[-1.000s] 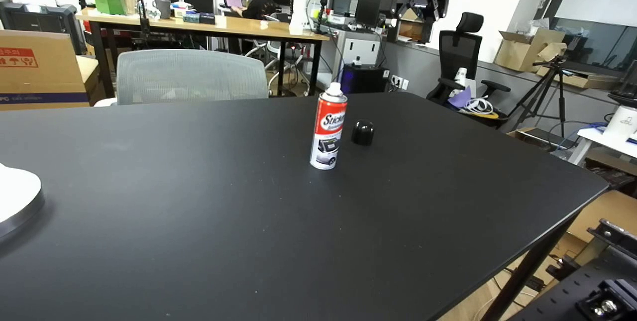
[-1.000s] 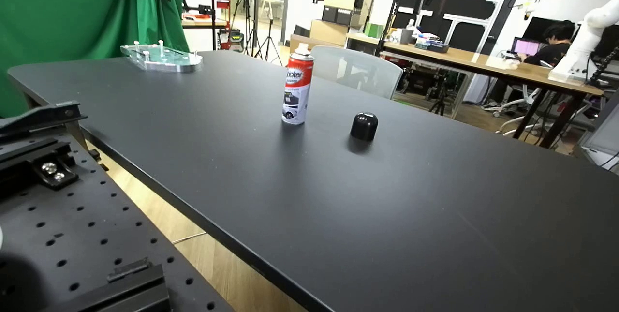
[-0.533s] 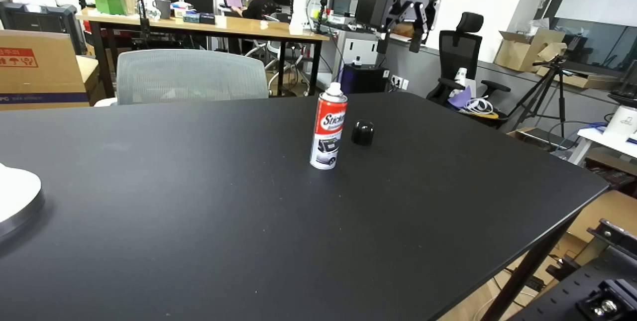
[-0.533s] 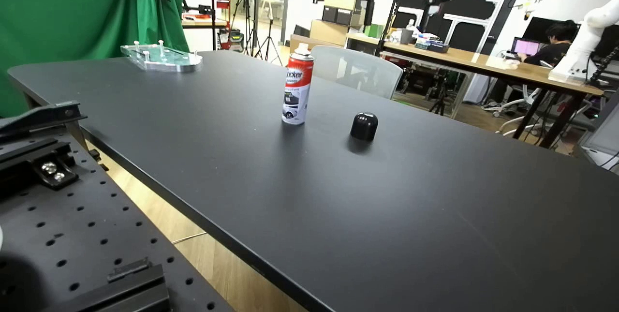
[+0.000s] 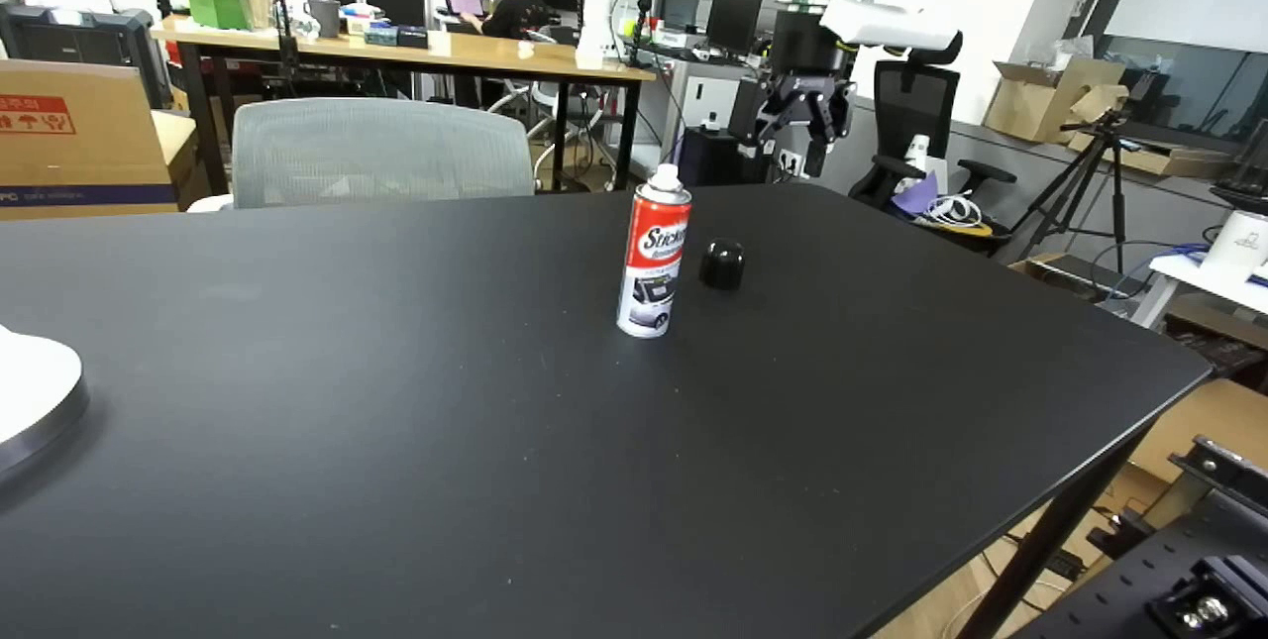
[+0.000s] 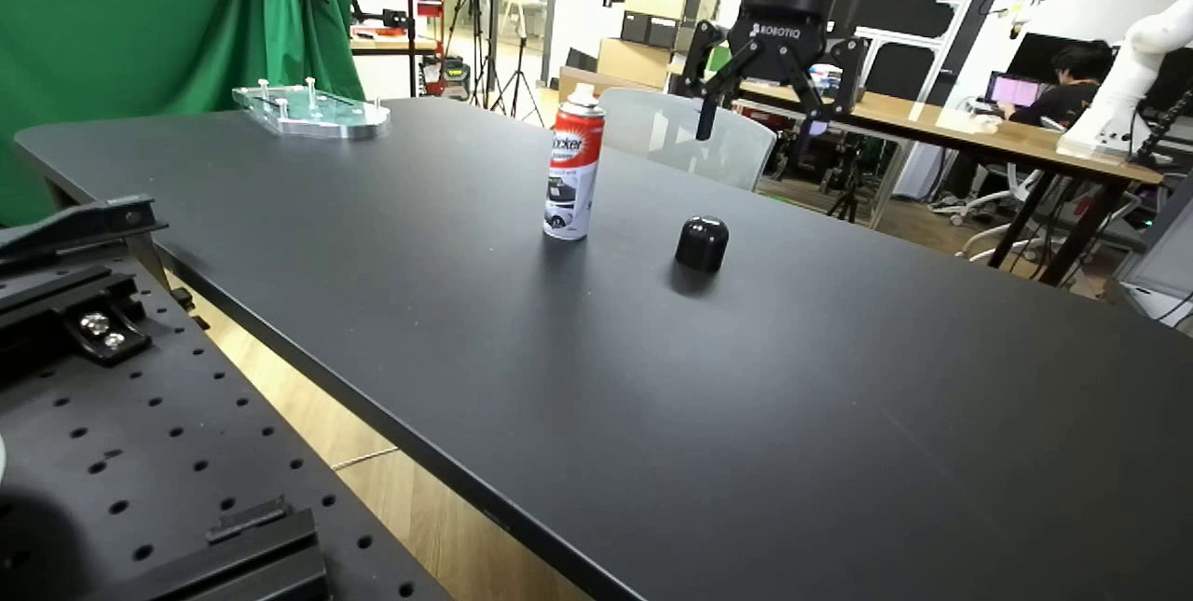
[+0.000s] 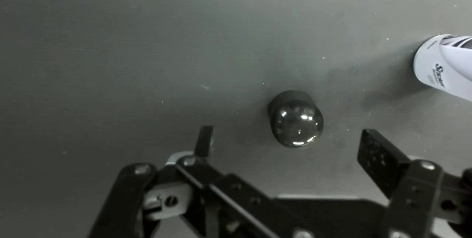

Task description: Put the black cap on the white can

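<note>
The black cap stands on the dark table, dome up, beside the white can. Both also show in an exterior view, the cap apart from the upright can with its red label and white nozzle. My gripper is open and empty, pointing down, well above the table. In the wrist view the cap lies between and beyond the open fingers, untouched. Only the lower part of the can shows at the right edge there; its top is out of view.
The dark table holds both objects. A clear plate with white posts lies at its far end in an exterior view. A grey chair stands behind the table. A perforated black mount is at the near edge.
My gripper has come down from high above the table toward the cap, staying open. The cap and the can have not moved.
</note>
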`<state>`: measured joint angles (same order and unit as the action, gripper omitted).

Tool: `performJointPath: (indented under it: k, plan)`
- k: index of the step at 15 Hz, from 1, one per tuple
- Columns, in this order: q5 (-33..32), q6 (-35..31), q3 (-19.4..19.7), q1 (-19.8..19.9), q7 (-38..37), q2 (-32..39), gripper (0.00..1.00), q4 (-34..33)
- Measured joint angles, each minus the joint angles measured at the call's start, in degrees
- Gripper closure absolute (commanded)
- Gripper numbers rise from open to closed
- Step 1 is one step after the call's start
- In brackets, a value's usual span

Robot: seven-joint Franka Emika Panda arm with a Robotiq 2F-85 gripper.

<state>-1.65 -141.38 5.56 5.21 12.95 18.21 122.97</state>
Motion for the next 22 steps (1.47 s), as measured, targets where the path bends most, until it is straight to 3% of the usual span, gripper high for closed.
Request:
performJointPath:
  k: [9, 22]
  plan:
    - [-0.1, -2.0, -1.9, -0.3, -0.5, 8.8, 0.00, -5.4]
    - [-0.5, -2.1, -2.4, -0.3, -0.5, 13.4, 0.00, -7.6]
